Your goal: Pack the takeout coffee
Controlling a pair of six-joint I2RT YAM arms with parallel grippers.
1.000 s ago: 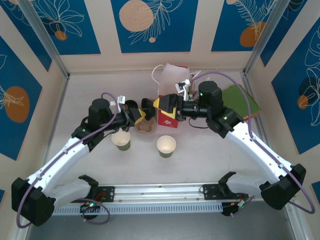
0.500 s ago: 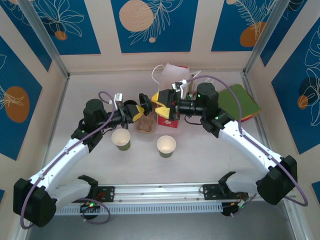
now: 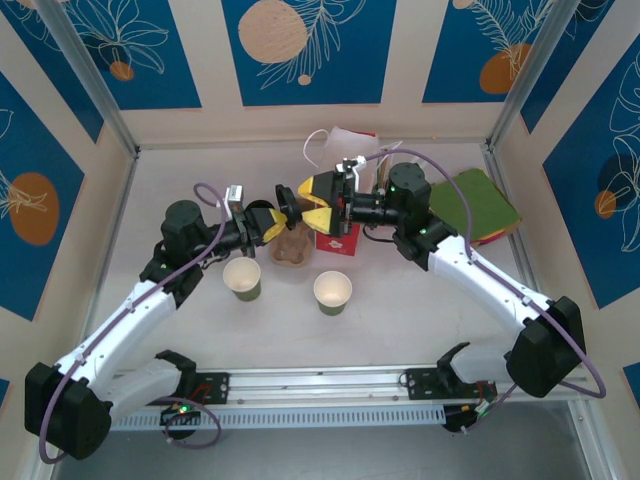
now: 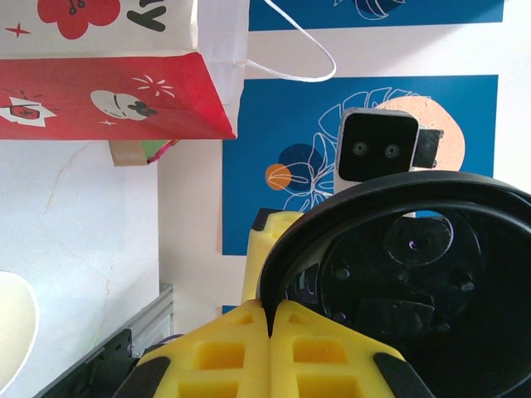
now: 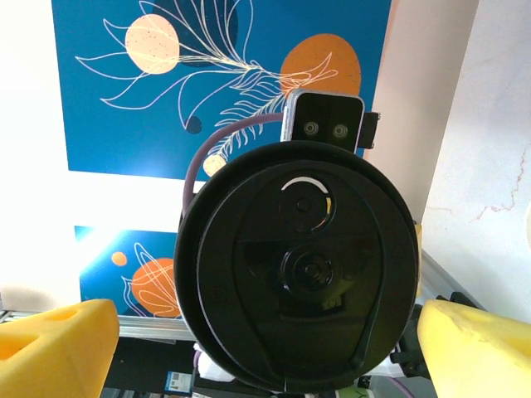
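A loose black lid [image 3: 288, 203] stands on edge in the air, my left gripper [image 3: 279, 216] shut on its rim. In the left wrist view the yellow fingertips [image 4: 241, 332] pinch the lid [image 4: 398, 274] at its lower left edge. My right gripper [image 3: 312, 200] faces it from the right, open, its yellow fingers [image 5: 50, 348] just short of the lid [image 5: 299, 265]. Two lidless green cups [image 3: 242, 279] [image 3: 332, 292] stand on the table below. The red-and-white bag [image 3: 340, 235] stands behind the right gripper. The takeout coffee is out of view.
A brown cardboard carrier [image 3: 292, 252] lies between the cups and the bag. A green folder-like thing [image 3: 482, 203] rests at the back right. Walls enclose the table on three sides, and a metal rail [image 3: 320, 385] runs along the near edge.
My right gripper has moved left, away from the bag, until its fingers are just short of the lid. My left gripper has shifted slightly up with the lid.
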